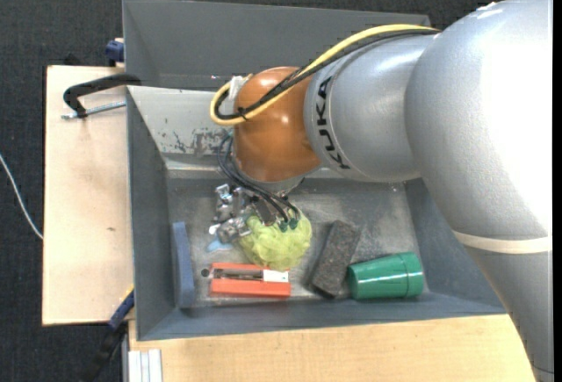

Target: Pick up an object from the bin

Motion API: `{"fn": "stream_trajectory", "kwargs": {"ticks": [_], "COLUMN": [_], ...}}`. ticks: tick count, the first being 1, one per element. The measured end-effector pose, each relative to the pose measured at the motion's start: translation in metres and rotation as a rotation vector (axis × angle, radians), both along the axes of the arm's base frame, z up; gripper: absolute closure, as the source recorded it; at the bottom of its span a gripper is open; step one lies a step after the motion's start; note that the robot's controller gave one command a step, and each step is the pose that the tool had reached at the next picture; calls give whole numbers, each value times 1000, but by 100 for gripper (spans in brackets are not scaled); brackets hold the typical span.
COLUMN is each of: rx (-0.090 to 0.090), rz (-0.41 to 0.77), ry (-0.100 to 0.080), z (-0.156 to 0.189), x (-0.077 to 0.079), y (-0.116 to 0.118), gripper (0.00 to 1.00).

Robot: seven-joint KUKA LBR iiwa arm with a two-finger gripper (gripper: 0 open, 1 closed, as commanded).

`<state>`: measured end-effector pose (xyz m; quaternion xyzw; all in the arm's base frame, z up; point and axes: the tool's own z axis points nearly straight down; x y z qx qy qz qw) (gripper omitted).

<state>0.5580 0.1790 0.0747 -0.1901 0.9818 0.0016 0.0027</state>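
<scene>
Gripper (pixel 230 220) low over middle of bin floor, at left edge of yellow-green crumpled lump (pixel 285 241). Spread or closed: cannot tell. Lump probably soft, light, squashy, not fragile. Best pinched across bulging middle. Orange flat tool (pixel 250 282) just beside it.

Silver KUKA arm (pixel 421 99), orange cover (pixel 268 130), yellow cable (pixel 369 38)
</scene>
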Motion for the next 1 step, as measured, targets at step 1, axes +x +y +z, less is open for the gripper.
{"fn": "stream_trajectory", "kwargs": {"ticks": [1], "rx": [-2], "rz": [121], "ry": [1], "z": [192], "x": [-20], "y": [-7], "gripper": [100]}}
